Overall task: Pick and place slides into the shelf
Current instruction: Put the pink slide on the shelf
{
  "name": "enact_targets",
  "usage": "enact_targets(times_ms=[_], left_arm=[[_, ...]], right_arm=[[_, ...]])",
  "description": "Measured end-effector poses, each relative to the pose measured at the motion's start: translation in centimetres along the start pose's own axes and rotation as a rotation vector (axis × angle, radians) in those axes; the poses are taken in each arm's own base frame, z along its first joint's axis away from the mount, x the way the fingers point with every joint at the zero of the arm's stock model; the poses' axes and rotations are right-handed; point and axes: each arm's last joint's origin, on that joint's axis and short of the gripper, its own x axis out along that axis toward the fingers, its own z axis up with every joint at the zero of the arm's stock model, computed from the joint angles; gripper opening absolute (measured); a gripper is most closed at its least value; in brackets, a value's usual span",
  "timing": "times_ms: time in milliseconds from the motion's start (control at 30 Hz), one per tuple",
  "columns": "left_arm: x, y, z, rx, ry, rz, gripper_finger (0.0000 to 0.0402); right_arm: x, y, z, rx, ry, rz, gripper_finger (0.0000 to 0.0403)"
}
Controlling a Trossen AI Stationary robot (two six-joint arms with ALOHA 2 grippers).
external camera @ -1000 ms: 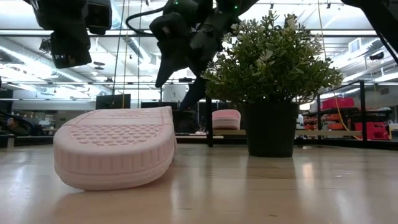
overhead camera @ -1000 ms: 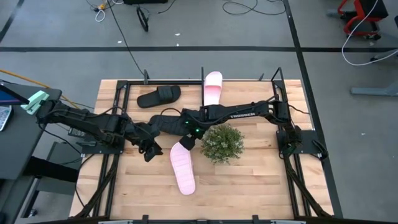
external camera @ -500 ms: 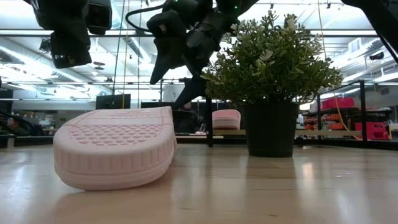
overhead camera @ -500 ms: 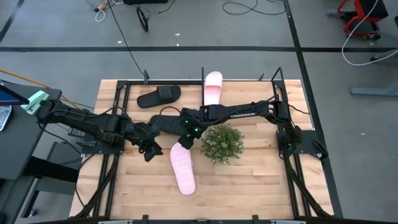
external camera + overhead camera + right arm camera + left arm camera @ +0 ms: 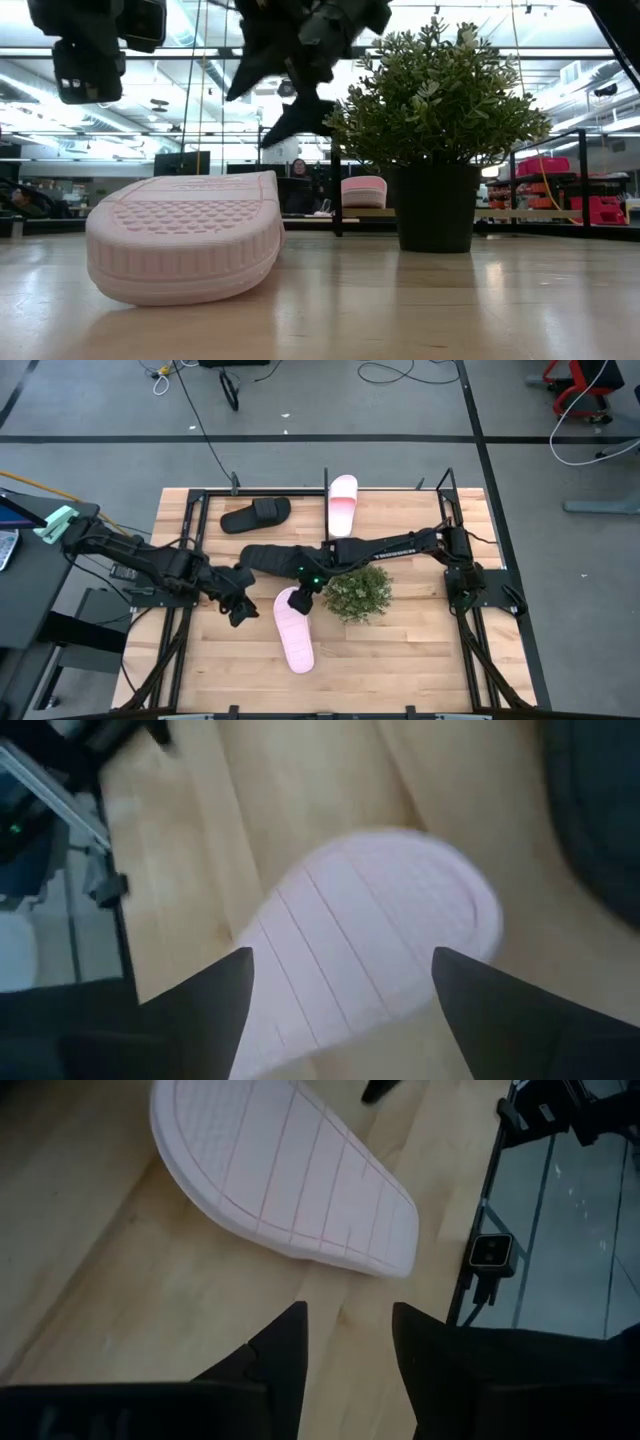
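Note:
One pale pink slide [image 5: 293, 628] lies sole up on the table's near middle, and it also shows in the low view [image 5: 185, 235]. My right gripper [image 5: 303, 597] hovers open over its far end [image 5: 380, 920], fingers either side, touching nothing. My left gripper [image 5: 238, 612] is open just left of that slide [image 5: 290, 1170], above the table. A black slide [image 5: 272, 556] lies on the table beside the right arm. The other black slide [image 5: 255, 514] and pink slide [image 5: 342, 500] rest on the shelf [image 5: 400, 490] at the far edge.
A small green potted plant [image 5: 357, 590] stands right of the pink slide, close under the right arm. The shelf's upright posts [image 5: 325, 480] rise along the far edge. Bare wood lies toward the near edge and near-right corner. A person shows in the room behind [image 5: 297, 170].
My right gripper has moved toward the near edge, off the black slide on the table and over the pink slide's far end, staying open. My left gripper has shifted slightly toward the near-left. No slide has moved.

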Motion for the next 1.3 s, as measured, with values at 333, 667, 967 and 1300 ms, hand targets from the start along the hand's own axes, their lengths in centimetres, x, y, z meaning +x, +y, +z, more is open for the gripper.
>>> enact_targets(times_ms=[333, 667, 967, 1300], left_arm=[[0.0, -0.5, -0.4, -0.031, -0.048, 0.011, 0.0159], [0.0, -0.8, -0.4, -0.095, -0.104, 0.008, 0.0164], [1.1, -2.4, -0.9, -0.131, -0.192, -0.041, 0.0165], [5.5, -3.6, -1.9, -0.066, -0.142, -0.031, 0.0161]], right_arm=[[-3.9, 7.7, -0.6, -0.156, -0.057, -0.039, 0.0287], [-5.6, 12.3, -7.6, -0.181, 0.098, -0.369, 0.0284], [-3.4, 15.3, -15.9, 0.017, -0.005, -0.540, 0.0284], [-0.9, 17.3, -21.4, 0.447, -0.299, -0.402, 0.0284]])
